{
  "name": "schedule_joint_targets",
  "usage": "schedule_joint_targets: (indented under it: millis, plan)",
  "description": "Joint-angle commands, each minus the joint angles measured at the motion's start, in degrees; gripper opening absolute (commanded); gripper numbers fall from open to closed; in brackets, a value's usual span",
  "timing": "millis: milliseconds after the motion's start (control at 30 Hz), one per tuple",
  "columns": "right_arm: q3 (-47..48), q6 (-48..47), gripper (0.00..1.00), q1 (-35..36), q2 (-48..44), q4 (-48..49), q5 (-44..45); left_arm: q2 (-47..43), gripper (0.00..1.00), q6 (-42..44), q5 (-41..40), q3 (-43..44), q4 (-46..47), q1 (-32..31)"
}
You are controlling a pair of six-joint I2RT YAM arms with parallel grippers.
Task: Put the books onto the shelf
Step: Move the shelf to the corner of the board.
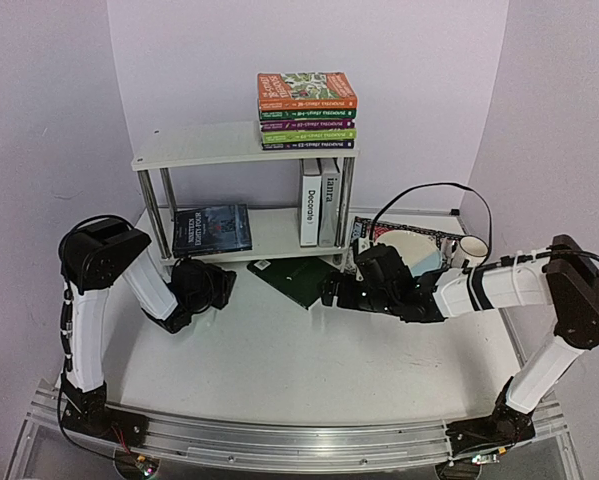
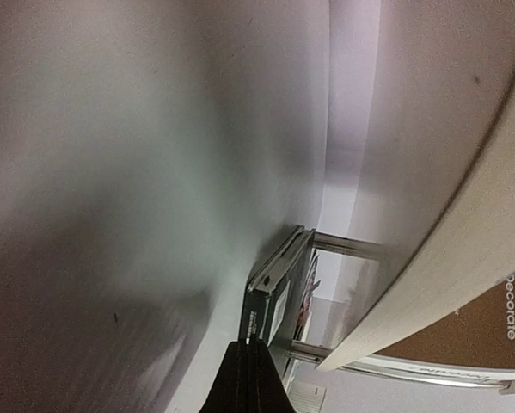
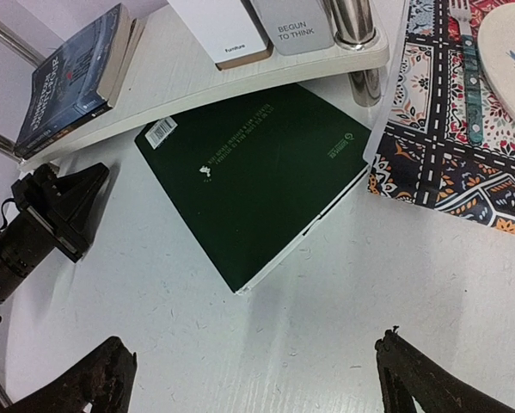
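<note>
From above, pale lilac walls meet in a corner behind a white table point(image 1: 279, 370). The shelf point(image 1: 204, 148) stands at the back. A stack of paperbacks point(image 1: 307, 110) lies on its top board, and two upright books point(image 1: 319, 200) and a dark book point(image 1: 211, 230) sit on the lower tier. A green book point(image 1: 294, 280) lies flat on the table, its far edge under the lower board.

In the left wrist view, the left gripper point(image 2: 249, 348) is pinched closed on nothing, low over a blurred tabletop.

In the right wrist view, the right gripper point(image 3: 253, 344) is spread wide and empty above the scratched white surface, near the green book. A patterned mat point(image 3: 446, 163) lies just beside that book.
</note>
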Motion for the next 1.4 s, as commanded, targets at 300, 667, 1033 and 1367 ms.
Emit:
schedule_joint_targets:
  millis: [300, 667, 1033, 1367]
  plan:
    - [-0.4, 0.1, 0.98, 0.0, -0.1, 0.1, 0.8, 6.3, 0.00, -2.8, -2.3, 8.1, 2.4, 0.1]
    - [0.4, -1.6, 0.98, 0.0, -0.9, -1.5, 1.6, 8.0, 0.00, -2.9, -2.9, 10.7, 1.0, -1.6]
    - [0.7, -0.4, 0.98, 0.0, -2.1, -4.2, 3.3, 6.5, 0.00, 0.2, -2.2, 14.4, -8.5, -2.0]
    - [4.9, 4.4, 0.98, 0.0, -0.7, -11.7, 5.6, 0.9, 0.00, 5.6, -2.8, 17.9, -27.6, -2.3]
